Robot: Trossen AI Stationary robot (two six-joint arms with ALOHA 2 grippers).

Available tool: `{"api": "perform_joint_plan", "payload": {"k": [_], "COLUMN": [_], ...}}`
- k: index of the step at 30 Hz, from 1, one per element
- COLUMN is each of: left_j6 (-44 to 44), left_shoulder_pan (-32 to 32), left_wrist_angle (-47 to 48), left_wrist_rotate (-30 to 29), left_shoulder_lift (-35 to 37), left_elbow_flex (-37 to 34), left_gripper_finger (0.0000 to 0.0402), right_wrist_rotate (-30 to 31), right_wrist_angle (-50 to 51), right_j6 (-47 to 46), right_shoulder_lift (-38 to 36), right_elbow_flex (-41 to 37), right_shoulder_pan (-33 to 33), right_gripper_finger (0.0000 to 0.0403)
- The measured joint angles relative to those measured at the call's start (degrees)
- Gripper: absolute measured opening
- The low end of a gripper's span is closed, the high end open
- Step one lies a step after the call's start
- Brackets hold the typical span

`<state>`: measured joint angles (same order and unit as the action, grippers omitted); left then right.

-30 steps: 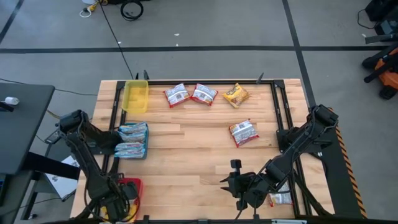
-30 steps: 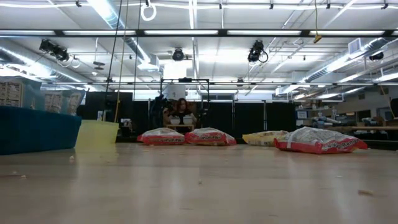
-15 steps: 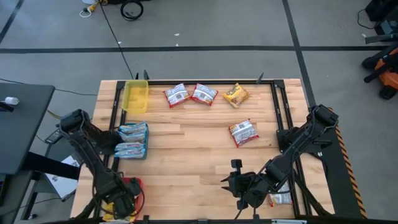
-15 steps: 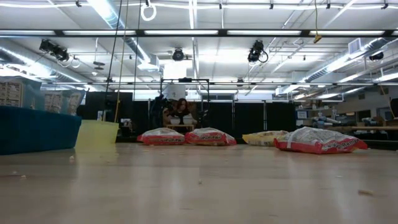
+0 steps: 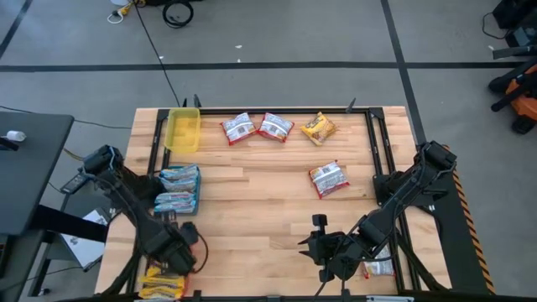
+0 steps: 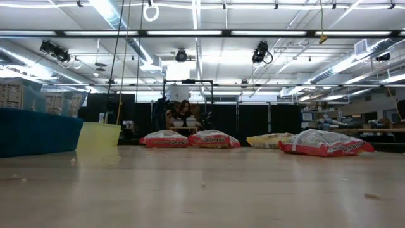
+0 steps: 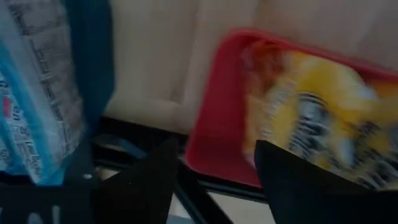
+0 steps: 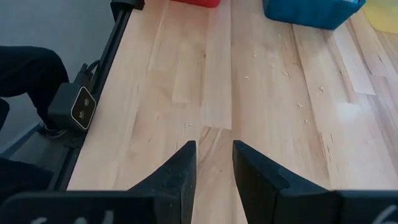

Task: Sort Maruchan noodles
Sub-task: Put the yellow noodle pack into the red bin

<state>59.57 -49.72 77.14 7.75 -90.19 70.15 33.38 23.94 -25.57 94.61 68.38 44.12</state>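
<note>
Your left gripper point(image 5: 186, 243) hangs at seven o'clock, fingers spread and empty (yellow packet point(image 7: 323, 127) lies in the red tray point(image 7: 214, 118)); right gripper point(image 5: 312, 245), fingers parted, empty, waits at five.

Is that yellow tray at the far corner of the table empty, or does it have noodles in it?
Empty. From above, the yellow tray shows only its bare yellow floor.

Left end effector point(image 5: 186, 242) open, right end effector point(image 8: 213, 163) parted, both empty.

Robotics lab: ceiling cameras point(image 6: 263, 53), taped concrete floor point(image 5: 277, 50).
</note>
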Motion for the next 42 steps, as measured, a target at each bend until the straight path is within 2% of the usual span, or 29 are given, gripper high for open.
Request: {"api": "perform_joint_plan", "payload": {"k": [3,6,9,12,14,20,23,32,38,42], "left_j6": [0.7,4.6,8.9,12.3,15.5,23.8,23.2,19.5,22.5,24.6], "left_shoulder_pan": [2.2,4.5,5.3,4.8,4.0,1.6,0.3,-2.4,-2.6,-2.6], "left_wrist_angle": [-3.5,-14.8,-24.2,-25.2,-26.5,-35.7,-36.2,-35.6,-34.8,-34.0], "left_wrist_rotate": [2.1,11.1,18.2,19.0,18.2,15.6,13.0,10.5,10.4,11.2], "left_shoulder_lift": [0.0,0.0,0.0,0.1,0.9,1.9,2.0,1.9,2.3,5.0], "left_elbow_flex": [-4.3,-11.4,-17.3,-19.0,-19.0,-19.0,-19.0,-19.0,-19.0,-19.1], "left_gripper_finger": [0.0196,0.0161,0.0104,0.0032,0.0011,0.0006,0.0005,0.0008,0.0067,0.0118], "right_wrist_rotate": [-0.2,-0.2,0.1,0.1,0.1,0.2,0.2,0.1,0.5,3.0], "right_wrist_angle": [0.0,0.2,0.2,0.3,0.3,0.3,0.3,0.4,0.4,1.9], "right_j6": [-1.2,-1.5,-1.5,-1.4,-1.4,-1.4,-1.4,-1.9,-2.1,-6.0], "right_shoulder_lift": [0.0,0.0,0.0,0.0,0.0,0.0,0.0,0.0,0.0,-0.6], "right_elbow_flex": [0.0,0.0,0.0,0.0,0.0,0.0,0.0,0.0,0.0,0.0], "right_shoulder_pan": [0.4,1.0,1.5,1.5,1.5,1.5,1.5,2.1,1.8,-0.3], "right_gripper_finger": [0.011,0.011,0.011,0.011,0.011,0.011,0.011,0.011,0.0109,0.0109]}}
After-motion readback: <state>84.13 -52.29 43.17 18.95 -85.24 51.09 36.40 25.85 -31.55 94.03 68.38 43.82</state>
